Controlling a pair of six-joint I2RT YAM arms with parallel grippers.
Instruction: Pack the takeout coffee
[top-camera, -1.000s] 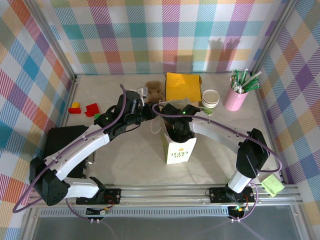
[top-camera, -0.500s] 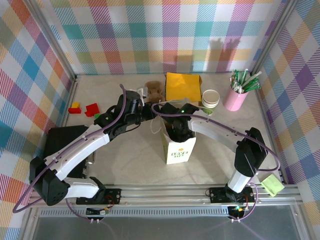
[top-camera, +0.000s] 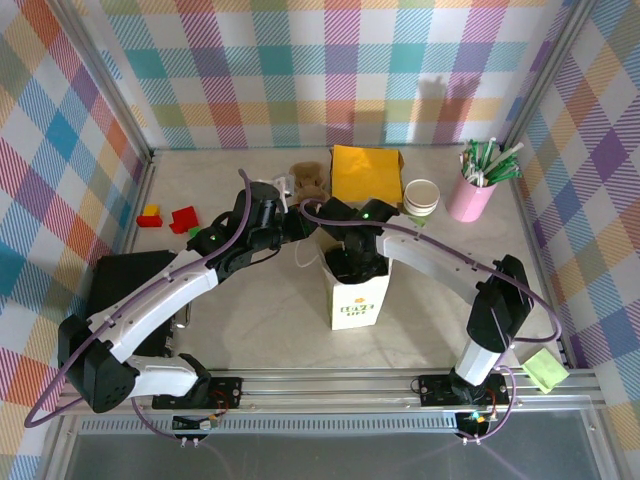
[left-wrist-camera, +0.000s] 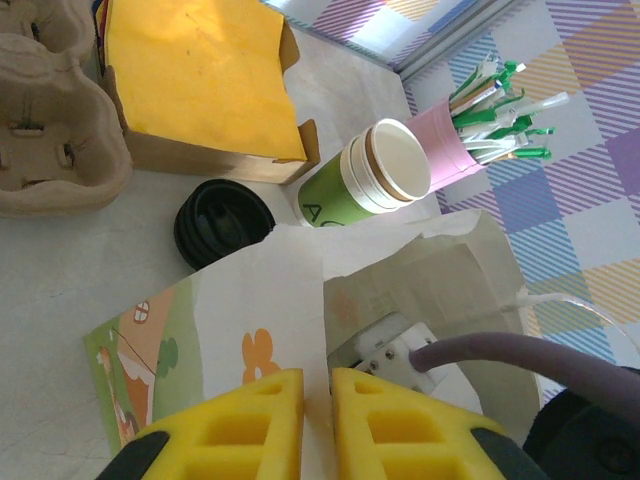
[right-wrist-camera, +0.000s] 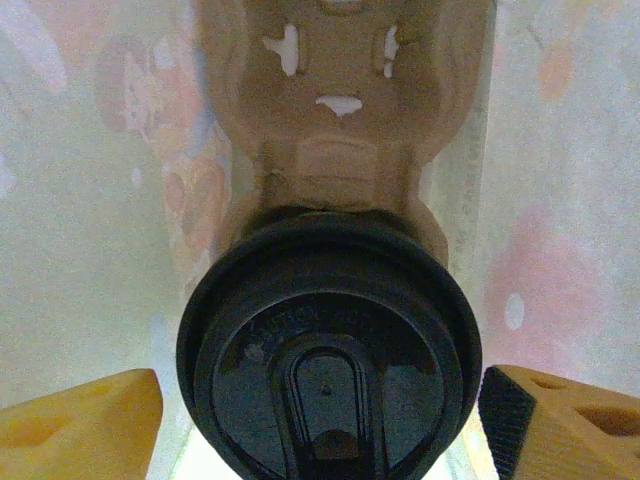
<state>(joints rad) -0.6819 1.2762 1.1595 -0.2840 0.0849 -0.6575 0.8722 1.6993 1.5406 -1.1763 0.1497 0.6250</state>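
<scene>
- Left gripper (left-wrist-camera: 318, 425), left wrist view: the yellow fingers (left-wrist-camera: 262, 430) are closed on the upper edge of the white paper bag (left-wrist-camera: 250, 310) (printed with a cartoon landscape). One paper wall is pinched between the pads.
- Same view, beyond the bag: a loose round black plastic lid (left-wrist-camera: 222, 222) lies on the table just beside a stack of green-and-white paper cups (left-wrist-camera: 372, 182). A pink cup of green-and-white straws (left-wrist-camera: 452, 150) stands behind the stack. A shallow cardboard box of yellow paper (left-wrist-camera: 195, 75) and a brown moulded-pulp cup carrier (left-wrist-camera: 50, 130) sit to the left.
- Right gripper (right-wrist-camera: 320, 410), right wrist view: it is inside the bag with the jaws spread wide, one yellow finger on each side of the takeout coffee (right-wrist-camera: 330, 350), and is not clamping it.
- Same view: the takeout coffee (seen from above as its round black plastic lid) sits in a pocket of a second pulp carrier (right-wrist-camera: 340, 120), with bag walls on both sides.
- Top external view: the bag stands upright near the table's centre. The right arm (top-camera: 430, 255) reaches down into its open mouth and the left arm (top-camera: 170, 290) meets its rear-left rim. Red and yellow blocks (top-camera: 180, 218) lie at far left.
</scene>
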